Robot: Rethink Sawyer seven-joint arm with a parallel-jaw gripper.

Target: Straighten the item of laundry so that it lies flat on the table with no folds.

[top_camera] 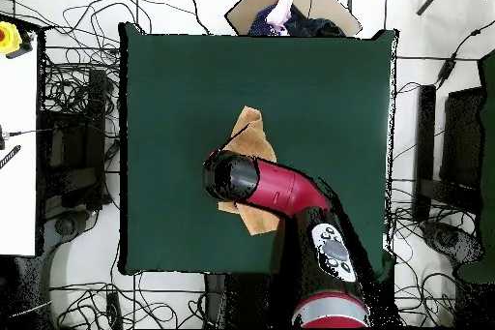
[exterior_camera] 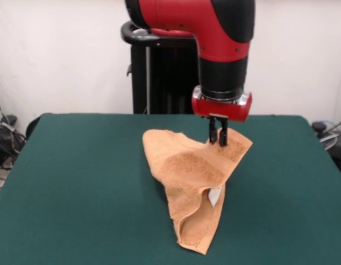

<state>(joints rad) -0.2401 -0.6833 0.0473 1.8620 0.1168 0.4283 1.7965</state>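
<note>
The orange-tan towel (exterior_camera: 192, 171) lies crumpled and folded over itself on the dark green table (exterior_camera: 76, 182), right of centre, with its white tag (exterior_camera: 214, 196) showing in a fold near the front. My gripper (exterior_camera: 218, 138) points straight down at the towel's far right corner, its fingers close together and pinching the cloth there. In the overhead view the arm's red and black head (top_camera: 237, 177) hides the gripper. Only parts of the towel (top_camera: 249, 133) stick out from under it, on the table (top_camera: 319, 84).
The black pedestal (exterior_camera: 159, 77) stands behind the table's far edge. Cables (top_camera: 68, 152) lie on the floor all around the table. A cardboard piece (top_camera: 290, 2) sits past one table edge and a white surface (top_camera: 19, 152) stands to one side.
</note>
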